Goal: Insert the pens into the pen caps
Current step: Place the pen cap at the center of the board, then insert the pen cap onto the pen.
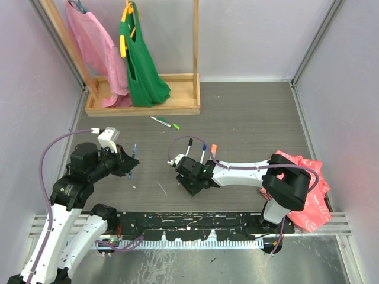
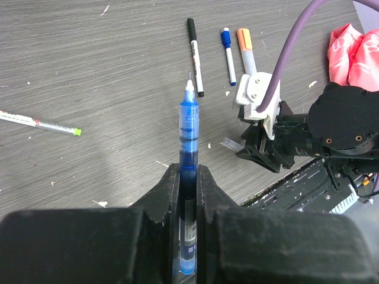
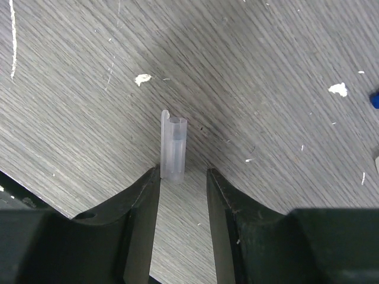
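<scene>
Two arms in play! Left gripper [image 2: 188, 168] is clamped on a blue pen [image 2: 189, 127], bare tip pointing out over the grey table [image 2: 106, 71]. Right gripper [image 3: 183, 174] has its fingers parted. A clear pen cap [image 3: 173, 148] sits against the left-hand fingertip in the wrist view, with the other finger clear of it. Black pen [image 2: 195, 56], blue-capped pen [image 2: 228, 56] and orange-capped pen [image 2: 247, 50] lie side by side just beyond.

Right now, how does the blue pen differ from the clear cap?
The blue pen is clamped in the shut left gripper; the clear cap sits unclamped in the open right gripper. The blue pen is long and blue; the clear cap short and colourless. Both point out from the fingers.
</scene>
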`<state>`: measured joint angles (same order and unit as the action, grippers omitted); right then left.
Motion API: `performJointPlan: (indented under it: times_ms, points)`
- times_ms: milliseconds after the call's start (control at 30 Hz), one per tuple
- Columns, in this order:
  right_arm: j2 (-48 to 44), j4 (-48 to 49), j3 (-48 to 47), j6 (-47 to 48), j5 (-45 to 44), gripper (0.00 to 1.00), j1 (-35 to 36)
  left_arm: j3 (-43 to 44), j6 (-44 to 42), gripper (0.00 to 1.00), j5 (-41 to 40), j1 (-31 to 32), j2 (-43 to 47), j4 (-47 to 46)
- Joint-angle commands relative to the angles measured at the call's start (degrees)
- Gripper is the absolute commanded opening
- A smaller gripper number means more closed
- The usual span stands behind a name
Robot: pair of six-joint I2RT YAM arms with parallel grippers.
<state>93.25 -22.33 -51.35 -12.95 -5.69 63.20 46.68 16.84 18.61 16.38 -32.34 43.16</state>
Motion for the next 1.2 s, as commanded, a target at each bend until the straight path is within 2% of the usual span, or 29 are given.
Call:
performJointPlan:
  times_ms: [0,567,933,1167]
  points:
    - [-0.56,-1.83,1.32,-3.04,-5.26,0.43,-0.39,0.1,-0.75,0.0,-0.14,-0.21,0.38,-1.94]
    - [-0.56,-1.81,0.65,-5.67,-9.64,0.43,-3.9,0.17,-0.73,0.0,-0.38,-0.2,0.61,-1.94]
    - [3.6,-1.27,-3.29,-6.65,-12.53,0.43,-6.2,0.15,-0.75,0.0,-0.64,-0.16,0.52,-1.84]
    - [3.16,-0.31,-6.08,-7.82,-11.13,0.44,-6.51,0.17,-0.83,0.0,-0.82,-0.21,0.61,-1.85]
